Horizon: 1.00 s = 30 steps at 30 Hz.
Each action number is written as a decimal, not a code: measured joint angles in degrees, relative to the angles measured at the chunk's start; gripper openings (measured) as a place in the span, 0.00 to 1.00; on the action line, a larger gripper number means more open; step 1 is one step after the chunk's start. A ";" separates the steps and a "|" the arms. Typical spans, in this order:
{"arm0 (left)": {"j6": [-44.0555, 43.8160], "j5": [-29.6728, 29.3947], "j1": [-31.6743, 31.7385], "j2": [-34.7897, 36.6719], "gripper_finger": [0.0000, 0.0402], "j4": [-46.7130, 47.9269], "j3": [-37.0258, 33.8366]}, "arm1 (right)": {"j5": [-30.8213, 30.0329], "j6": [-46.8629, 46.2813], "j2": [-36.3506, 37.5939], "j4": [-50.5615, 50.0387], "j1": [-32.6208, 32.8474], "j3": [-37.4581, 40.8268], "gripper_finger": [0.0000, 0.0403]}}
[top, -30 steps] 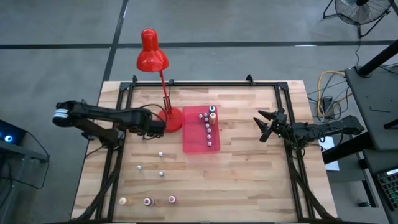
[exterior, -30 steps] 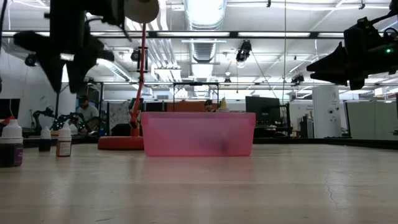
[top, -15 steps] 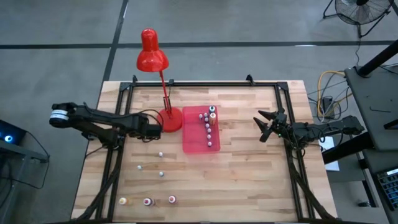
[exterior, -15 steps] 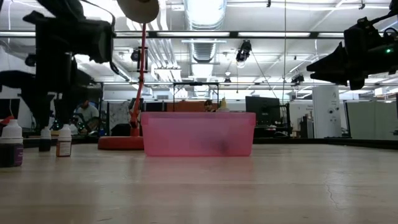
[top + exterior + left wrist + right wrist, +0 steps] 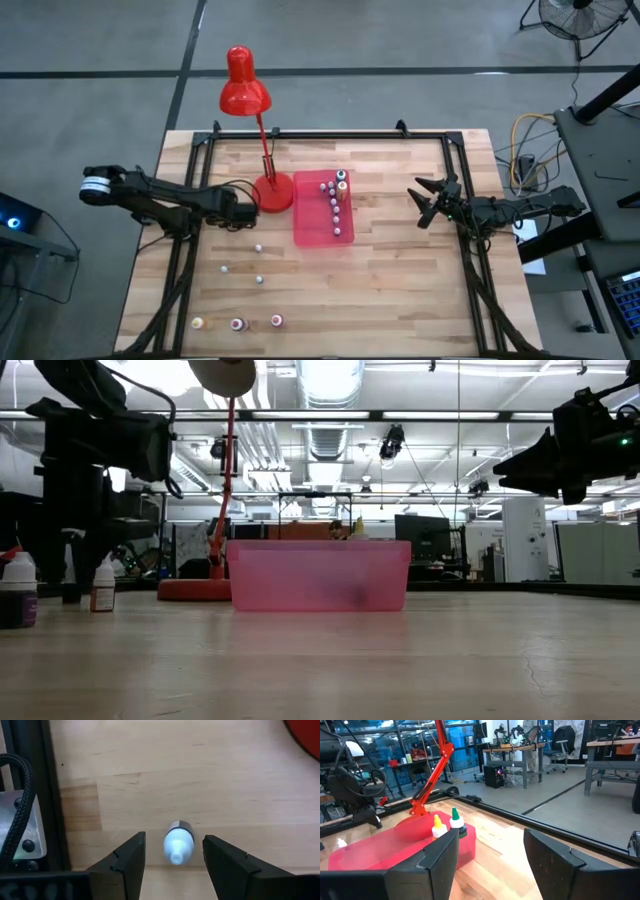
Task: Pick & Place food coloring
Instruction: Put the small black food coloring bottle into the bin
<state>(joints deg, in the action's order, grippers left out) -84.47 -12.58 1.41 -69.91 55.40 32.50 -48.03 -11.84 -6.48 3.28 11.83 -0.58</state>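
White-capped bottle [image 5: 178, 842] between open left end effector [image 5: 173, 865] fingers.

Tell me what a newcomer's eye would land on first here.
The red lamp at the table's far edge stands out, with the pink tray of small bottles beside its base. The left gripper hangs low with open jaws on either side of a white-capped bottle standing on the wood.
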 joint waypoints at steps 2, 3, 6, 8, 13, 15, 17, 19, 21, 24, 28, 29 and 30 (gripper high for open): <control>0.00 -0.16 0.00 0.00 0.42 -0.17 -0.01 | 0.00 -0.09 0.00 0.01 0.01 0.00 0.53; 0.00 -0.34 0.00 0.00 0.42 -0.26 -0.01 | 0.00 -0.07 0.00 0.01 0.01 0.00 0.53; -0.04 -0.42 0.06 0.00 0.39 -0.38 -0.03 | 0.00 -0.06 0.00 -0.01 0.01 0.00 0.53; -0.18 -0.46 0.11 0.00 0.36 -0.40 -0.03 | 0.00 -0.01 0.00 -0.01 0.00 0.00 0.53; -0.94 -0.55 0.11 0.00 0.23 -0.57 -0.03 | 0.00 0.00 0.00 0.01 0.01 0.00 0.53; -0.96 -0.56 0.13 0.00 0.17 -0.57 -0.03 | 0.00 -0.02 0.00 -0.01 0.01 0.00 0.53; -0.98 -0.79 0.11 0.00 0.12 -0.57 -0.01 | 0.00 -0.05 0.00 0.00 0.01 0.00 0.53; -0.95 -0.86 0.11 0.00 0.09 -0.57 0.08 | 0.00 0.00 0.00 0.01 0.01 0.00 0.53; -0.45 -0.71 0.11 -0.03 0.09 -0.89 0.53 | 0.00 -0.07 0.00 0.00 0.00 0.00 0.53; 1.49 -0.55 0.11 -0.04 0.09 -0.97 2.06 | 0.00 -0.02 0.00 -0.01 0.01 0.00 0.53; 5.26 -0.52 0.11 -0.04 0.09 -0.99 4.88 | 0.00 -0.01 0.00 0.00 0.01 0.00 0.53; 6.32 -0.51 0.11 -0.04 0.09 -0.95 5.70 | 0.00 -0.06 0.00 0.00 0.01 0.00 0.53; 7.46 -0.41 0.11 -0.04 0.09 -0.92 6.64 | 0.00 -0.08 0.00 0.01 -0.01 0.00 0.53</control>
<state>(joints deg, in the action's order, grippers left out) -77.00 -12.99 1.52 -69.95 54.48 39.14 -48.03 -11.92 -6.48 3.29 11.81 -0.58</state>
